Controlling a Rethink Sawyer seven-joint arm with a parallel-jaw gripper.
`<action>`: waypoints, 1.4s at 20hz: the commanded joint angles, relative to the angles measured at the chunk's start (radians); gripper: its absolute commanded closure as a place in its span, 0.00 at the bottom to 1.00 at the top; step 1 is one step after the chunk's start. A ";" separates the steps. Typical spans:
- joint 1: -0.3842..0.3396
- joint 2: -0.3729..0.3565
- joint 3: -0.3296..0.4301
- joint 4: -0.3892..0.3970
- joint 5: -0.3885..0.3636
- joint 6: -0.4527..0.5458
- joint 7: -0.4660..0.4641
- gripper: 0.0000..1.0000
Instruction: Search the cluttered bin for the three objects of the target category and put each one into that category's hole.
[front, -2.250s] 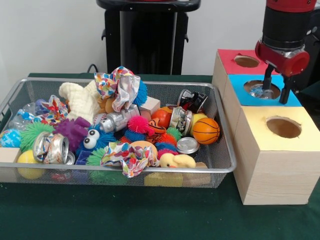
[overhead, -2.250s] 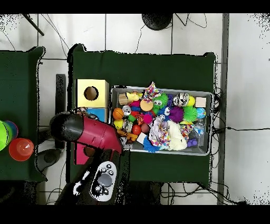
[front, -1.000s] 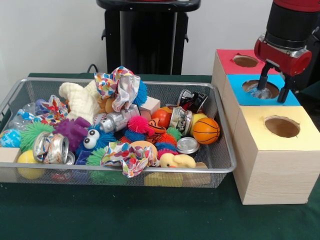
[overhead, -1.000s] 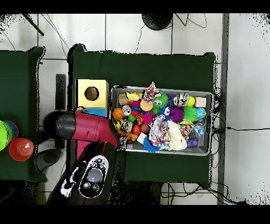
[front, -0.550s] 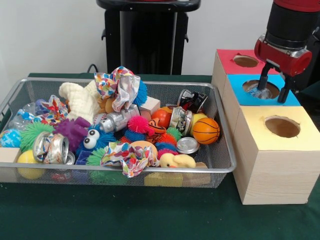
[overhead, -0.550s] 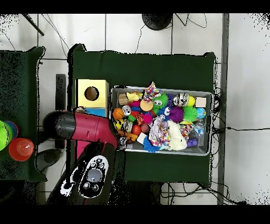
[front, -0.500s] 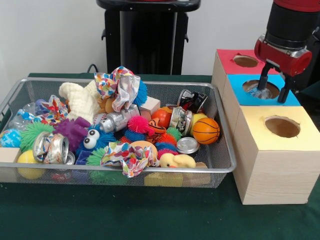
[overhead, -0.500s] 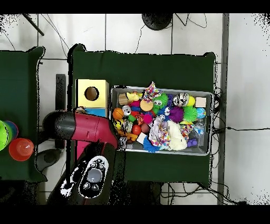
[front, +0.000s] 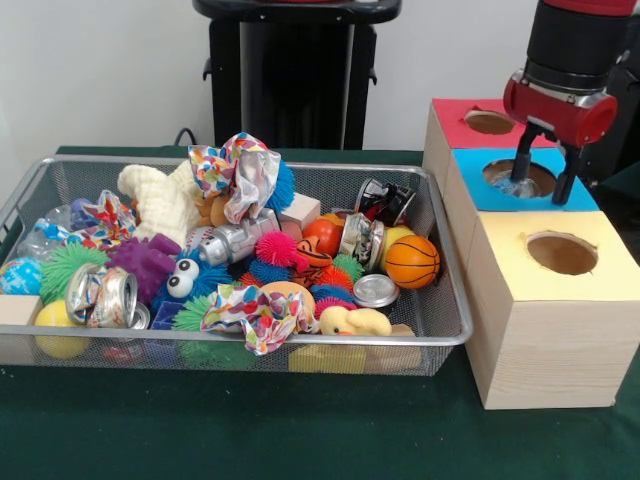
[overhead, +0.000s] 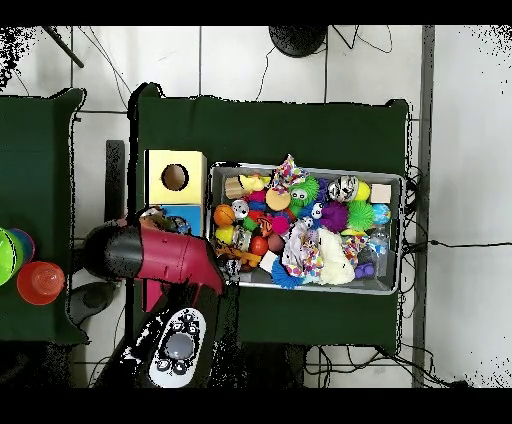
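Closest on the green tabletop is the yellow box, then the wire bin crammed with toys and crushed cans, and behind the yellow box my pincer hangs spread wide and empty over the blue box's hole.

No text, label, brand, number or sign can be read in either view. The crushed silver metal cans at the near left of the wire mesh bin carry some print, but it is too small and crumpled to make out — the same goes for the dark crushed can by the bin's far right wall. The crumpled multicoloured patterned paper shows only shapes, no letters. The wooden boxes with red, blue and yellow tops bear no markings — just plain colour around each round hole.
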 joint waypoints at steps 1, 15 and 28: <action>-0.128 0.065 0.091 0.258 -0.074 -0.364 0.165 0.00; -0.171 -0.028 0.127 0.350 -0.082 -0.356 0.123 0.00; -0.104 -0.221 0.022 0.388 -0.069 -0.109 0.102 0.00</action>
